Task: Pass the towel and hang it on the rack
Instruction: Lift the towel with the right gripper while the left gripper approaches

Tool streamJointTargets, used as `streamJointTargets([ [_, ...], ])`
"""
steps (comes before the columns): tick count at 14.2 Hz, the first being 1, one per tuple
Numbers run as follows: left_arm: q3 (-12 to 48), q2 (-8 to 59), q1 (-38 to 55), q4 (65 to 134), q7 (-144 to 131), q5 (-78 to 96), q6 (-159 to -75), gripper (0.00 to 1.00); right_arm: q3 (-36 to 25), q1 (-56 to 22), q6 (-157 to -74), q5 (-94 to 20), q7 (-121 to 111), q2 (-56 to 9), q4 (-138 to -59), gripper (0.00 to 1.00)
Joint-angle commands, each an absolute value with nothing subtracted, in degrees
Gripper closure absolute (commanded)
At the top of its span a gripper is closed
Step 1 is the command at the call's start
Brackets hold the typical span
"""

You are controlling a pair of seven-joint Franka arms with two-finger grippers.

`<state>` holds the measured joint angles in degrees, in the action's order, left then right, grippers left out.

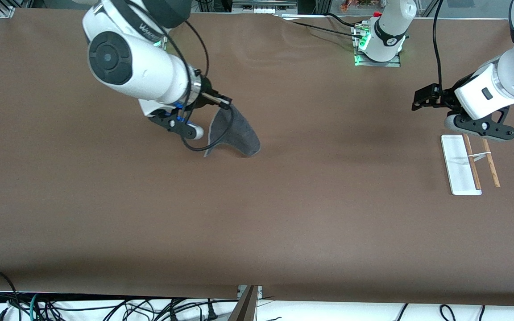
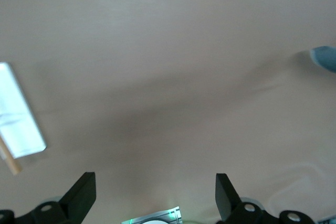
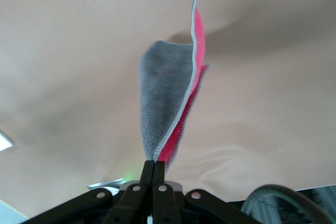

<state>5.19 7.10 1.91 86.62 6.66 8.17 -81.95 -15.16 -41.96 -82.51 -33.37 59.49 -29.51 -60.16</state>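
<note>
Lifting the towel (image 1: 234, 131), right gripper (image 1: 225, 103) pinches its corner; left gripper (image 1: 417, 100) (fingers spread, empty) waits above the rack (image 1: 460, 165) for the handover.

Fuzzy cloth towel (image 1: 234, 131), matt brown table (image 1: 283, 214)

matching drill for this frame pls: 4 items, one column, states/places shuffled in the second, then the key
Column 1:
1. right gripper
2. left gripper
3. towel
4. rack

Column 2:
A. stands on the table at the left arm's end, nothing on it
B. open, holding nothing, above the table beside the rack
C. shut on a corner of the cloth
D. hangs down, grey on one face, pink on the other in the right wrist view

Pairs: 1-C, 2-B, 3-D, 4-A
</note>
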Motion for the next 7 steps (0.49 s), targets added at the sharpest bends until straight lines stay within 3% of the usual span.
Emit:
streamJointTargets([
  [1, 5.2, 9.0, 3.9, 84.6, 10.9, 9.9, -80.7, 0.00, -16.3, -44.1, -86.6, -39.1, 68.3, -32.3, -55.6, 1.00],
  [7, 9.7, 12.1, 4.0, 86.8, 25.1, 18.4, -85.9, 0.00, -16.2, -45.2, -97.6, -50.4, 80.8, -32.3, -54.5, 1.00],
])
